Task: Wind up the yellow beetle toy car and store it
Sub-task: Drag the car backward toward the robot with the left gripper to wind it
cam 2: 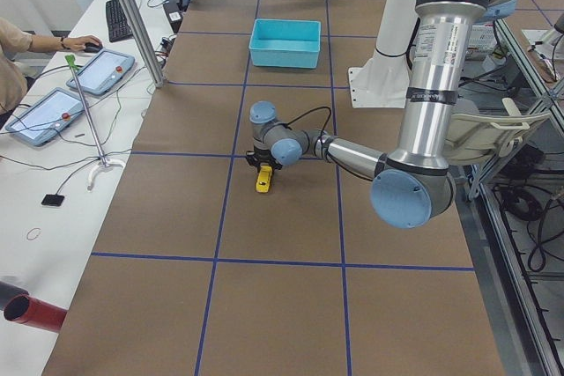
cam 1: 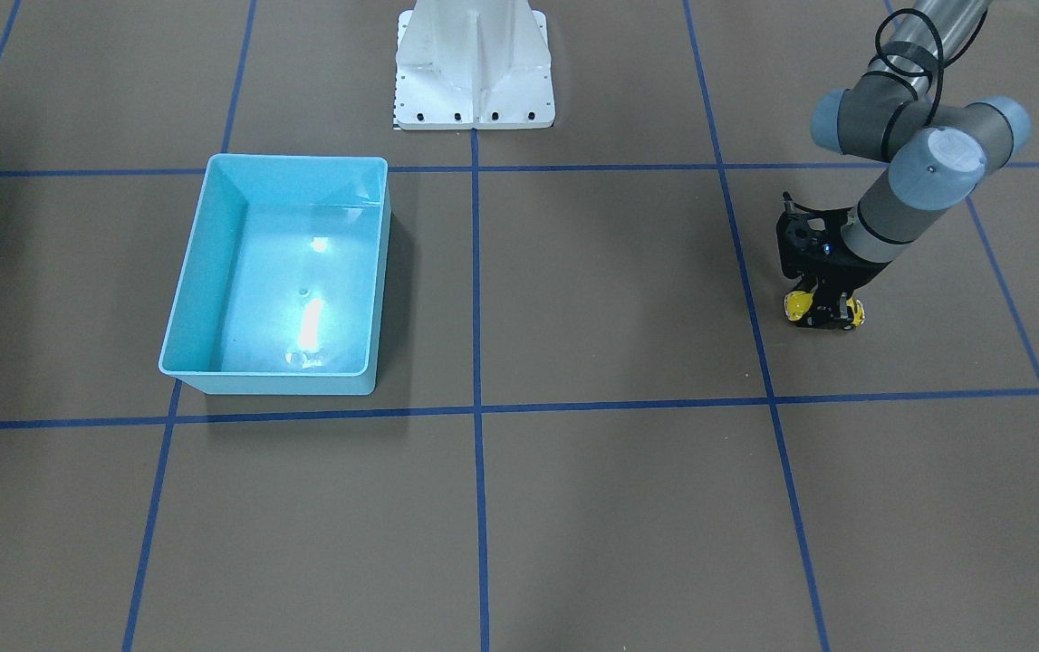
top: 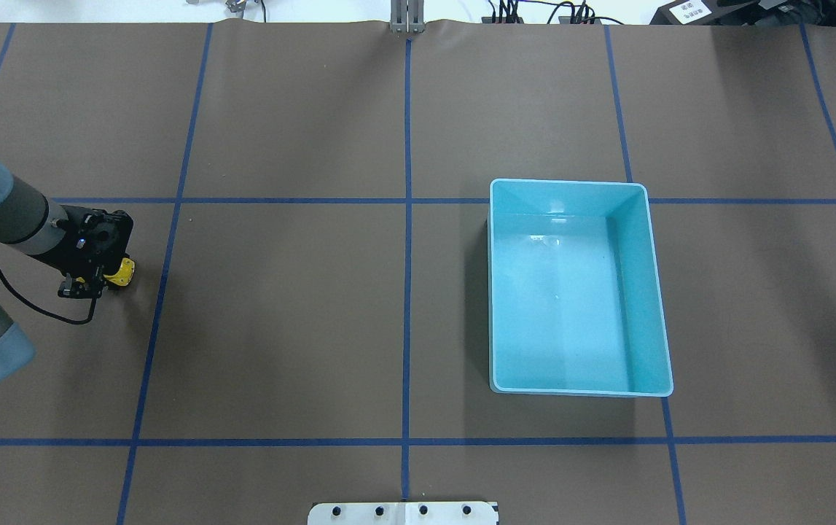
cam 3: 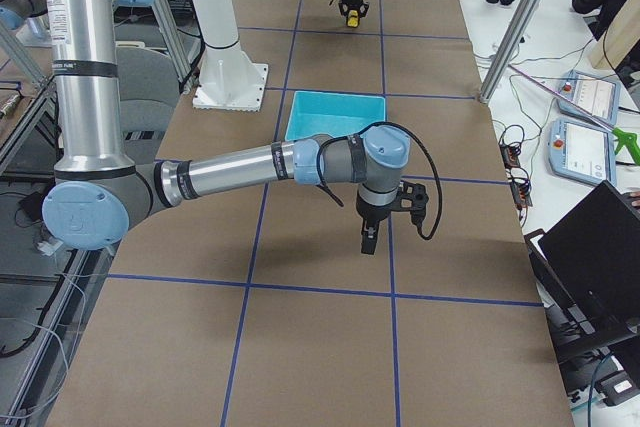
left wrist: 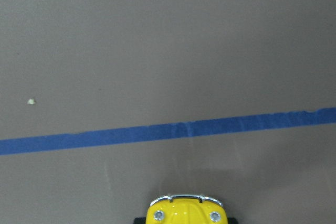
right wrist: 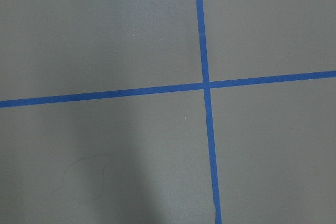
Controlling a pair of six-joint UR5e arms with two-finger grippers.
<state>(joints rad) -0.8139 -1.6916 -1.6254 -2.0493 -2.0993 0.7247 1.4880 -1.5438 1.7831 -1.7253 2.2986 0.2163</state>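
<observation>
Reaching in from the robot's left edge of the table [cam 1: 610, 299], the left arm holds its grey forearm low and bends the wrist so that the left gripper [cam 1: 822, 312] points down at the brown surface with a slight tilt. That pincer is closed around the middle of the yellow beetle toy car [cam 1: 793, 306], whose yellow ends stick out on either side of the black tool. The car sits at table level, well apart from the light blue bin [cam 1: 297, 158], far off on the bin's side toward the robot's left. Whether its wheels touch the surface cannot be told. The left wrist view shows only the car's rounded nose with two silver lamps, facing a blue tape line [left wrist: 168, 129] near it. The right arm stretches out nearly level, its wrist turned down, and the right gripper [cam 3: 368, 240] hangs high above the table on the other side of the bin, toward the robot's right. Only the side view shows this pincer, so how wide it stands cannot be told. The bin holds nothing.
</observation>
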